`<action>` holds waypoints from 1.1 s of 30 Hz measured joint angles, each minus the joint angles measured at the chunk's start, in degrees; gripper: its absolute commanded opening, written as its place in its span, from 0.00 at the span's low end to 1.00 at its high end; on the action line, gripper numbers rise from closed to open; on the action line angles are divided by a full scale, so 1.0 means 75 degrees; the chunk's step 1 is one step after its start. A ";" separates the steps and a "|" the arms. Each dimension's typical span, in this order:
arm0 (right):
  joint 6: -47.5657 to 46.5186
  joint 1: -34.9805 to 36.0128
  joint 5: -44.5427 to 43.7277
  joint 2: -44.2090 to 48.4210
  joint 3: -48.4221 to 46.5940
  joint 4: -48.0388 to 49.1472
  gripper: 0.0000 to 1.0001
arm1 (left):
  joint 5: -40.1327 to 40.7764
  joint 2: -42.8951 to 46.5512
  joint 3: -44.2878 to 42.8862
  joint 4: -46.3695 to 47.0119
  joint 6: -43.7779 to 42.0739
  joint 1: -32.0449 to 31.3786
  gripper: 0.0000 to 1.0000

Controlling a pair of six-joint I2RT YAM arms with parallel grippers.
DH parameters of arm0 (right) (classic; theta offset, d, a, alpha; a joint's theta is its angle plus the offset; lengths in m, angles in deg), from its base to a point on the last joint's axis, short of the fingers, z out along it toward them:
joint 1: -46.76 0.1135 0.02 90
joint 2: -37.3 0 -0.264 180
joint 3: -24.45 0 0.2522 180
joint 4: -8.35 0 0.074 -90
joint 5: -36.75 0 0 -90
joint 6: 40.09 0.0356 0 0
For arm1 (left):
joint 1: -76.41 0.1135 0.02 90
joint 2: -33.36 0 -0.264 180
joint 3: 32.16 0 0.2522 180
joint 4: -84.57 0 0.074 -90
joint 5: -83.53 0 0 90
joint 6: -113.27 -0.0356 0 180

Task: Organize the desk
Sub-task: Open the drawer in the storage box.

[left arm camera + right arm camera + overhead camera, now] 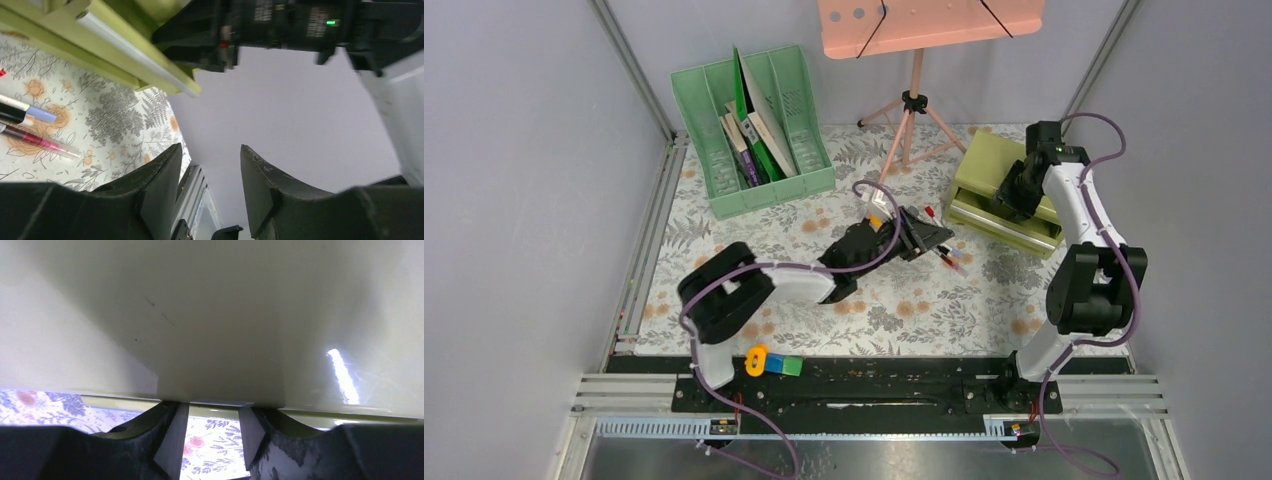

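Observation:
The desk (754, 235) is a pale fern-and-flower cloth inside aluminium rails. My left gripper (934, 238) hovers well above its middle. In the left wrist view the left gripper (210, 147) is open with nothing between the fingers. A blue-tipped pen (30, 112) and a red pen (42, 141) lie on the cloth beside it; in the top view these pens (952, 258) rest just past the fingertips. My right gripper (1014, 195) is at the olive-green drawer box (989, 170). In the right wrist view the right gripper (212, 407) has its jaws apart, tips against the box's lower edge (215, 340), cloth (210, 450) showing between them.
A green slotted file rack (754, 130) with books stands at the back left. A pink board on a tripod (911, 110) stands at the back centre. A yellow ring (757, 358) and blue and green blocks (784, 366) sit on the near rail.

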 measured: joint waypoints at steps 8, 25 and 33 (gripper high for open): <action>-0.0128 0.0373 -0.0484 -0.0023 0.0166 0.0195 0.30 | 0.0586 0.2212 0.1469 0.0187 -0.0860 0.0000 0.50; -0.0373 0.0493 -0.0152 -0.0020 0.0434 0.0425 0.07 | 0.1944 0.4811 0.2011 -0.1617 -0.2285 0.0801 0.73; -0.0420 0.0493 0.0085 0.0213 0.0536 0.0425 0.06 | 0.1891 0.4940 0.2011 -0.2605 -0.2460 0.0918 0.77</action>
